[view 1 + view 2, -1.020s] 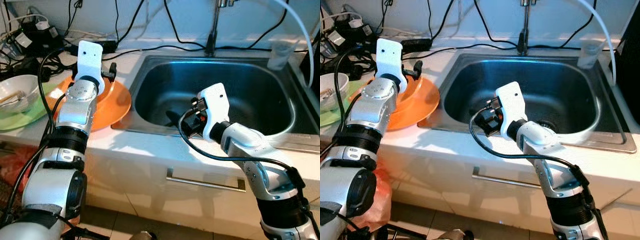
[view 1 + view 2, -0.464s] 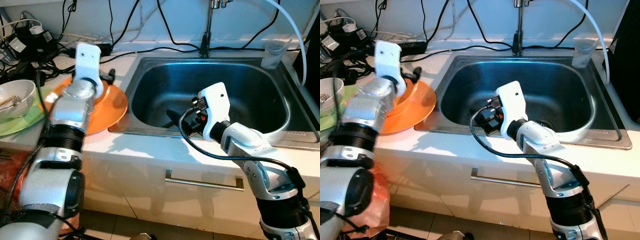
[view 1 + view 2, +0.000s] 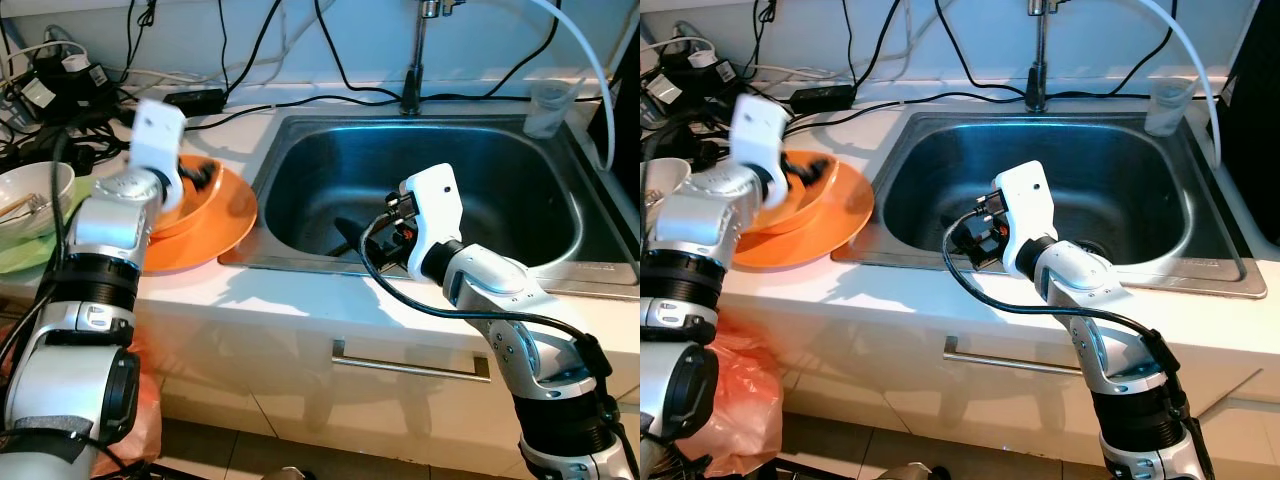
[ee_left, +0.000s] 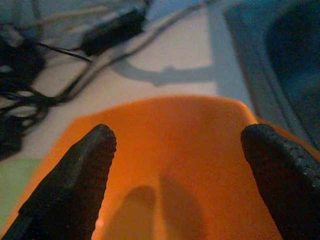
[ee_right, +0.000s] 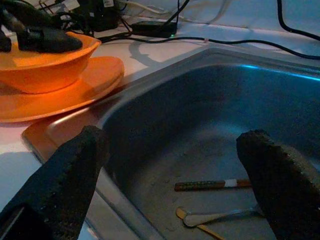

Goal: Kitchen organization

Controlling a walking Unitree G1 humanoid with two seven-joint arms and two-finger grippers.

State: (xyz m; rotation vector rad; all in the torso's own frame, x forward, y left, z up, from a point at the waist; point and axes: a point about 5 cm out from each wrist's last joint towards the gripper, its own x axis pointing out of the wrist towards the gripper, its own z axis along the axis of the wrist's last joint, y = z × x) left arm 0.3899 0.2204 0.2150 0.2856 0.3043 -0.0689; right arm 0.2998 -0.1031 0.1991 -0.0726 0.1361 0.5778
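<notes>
An orange bowl (image 3: pixel 196 203) stands on an orange plate (image 3: pixel 222 226) on the counter left of the sink (image 3: pixel 300 150). My left gripper (image 3: pixel 194 178) hovers open over the bowl; in the left wrist view its two fingers (image 4: pixel 75 185) spread wide with the bowl (image 4: pixel 175 150) between them. My right gripper (image 3: pixel 347 238) is open and reaches over the sink's front rim, with nothing between its fingers (image 5: pixel 280 180). On the sink floor lie a chopstick (image 5: pixel 212 184) and a spoon (image 5: pixel 220 218).
A white bowl (image 3: pixel 30 192) sits on a green plate (image 3: pixel 25 252) at the far left. Cables and a power strip (image 3: pixel 195 98) crowd the back of the counter. The faucet (image 3: pixel 415 60) and a clear cup (image 3: pixel 546 108) stand behind the sink.
My left arm has lowered a little and turned its gripper, dipping its fingers toward the orange bowl. The right arm has stayed put. The camera shifted slightly.
</notes>
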